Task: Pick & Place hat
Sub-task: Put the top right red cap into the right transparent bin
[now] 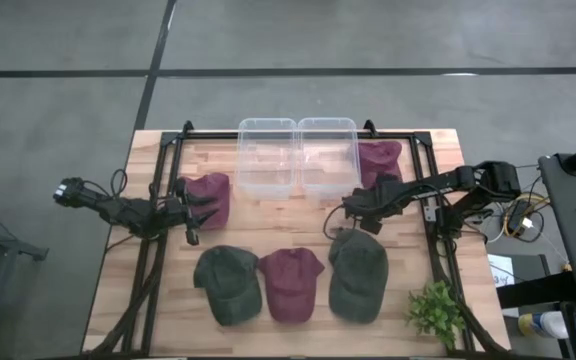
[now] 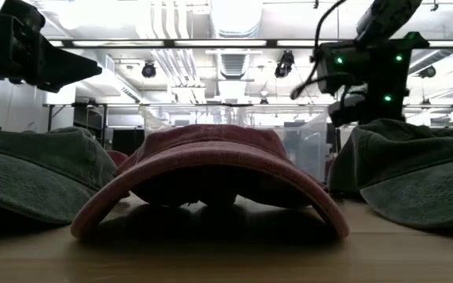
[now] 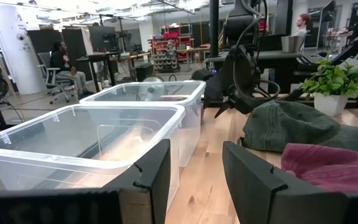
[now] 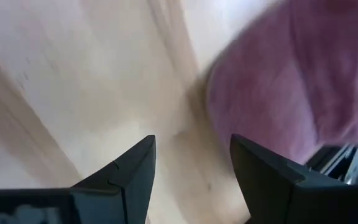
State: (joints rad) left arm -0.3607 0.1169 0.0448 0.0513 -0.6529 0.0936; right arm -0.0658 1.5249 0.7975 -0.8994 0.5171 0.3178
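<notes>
Five hats lie on the wooden table. A maroon hat (image 1: 210,196) lies at the left, another maroon hat (image 1: 380,160) at the far right. In the front row, brims toward the near edge, lie a green hat (image 1: 228,284), a maroon hat (image 1: 290,284) and a green hat (image 1: 358,274). My left gripper (image 1: 192,216) is open and empty beside the left maroon hat, above the table (image 3: 194,155). My right gripper (image 1: 354,210) is open and empty above the bare wood beyond the right green hat. Its blurred wrist view (image 4: 191,146) shows a maroon hat (image 4: 284,93) off to one side.
Two clear plastic bins (image 1: 268,155) (image 1: 328,155) stand side by side at the table's far middle. A small green plant (image 1: 434,312) stands at the near right corner. A black frame (image 1: 168,150) runs around the table's edges. Bare wood (image 1: 288,215) lies between the bins and the front row.
</notes>
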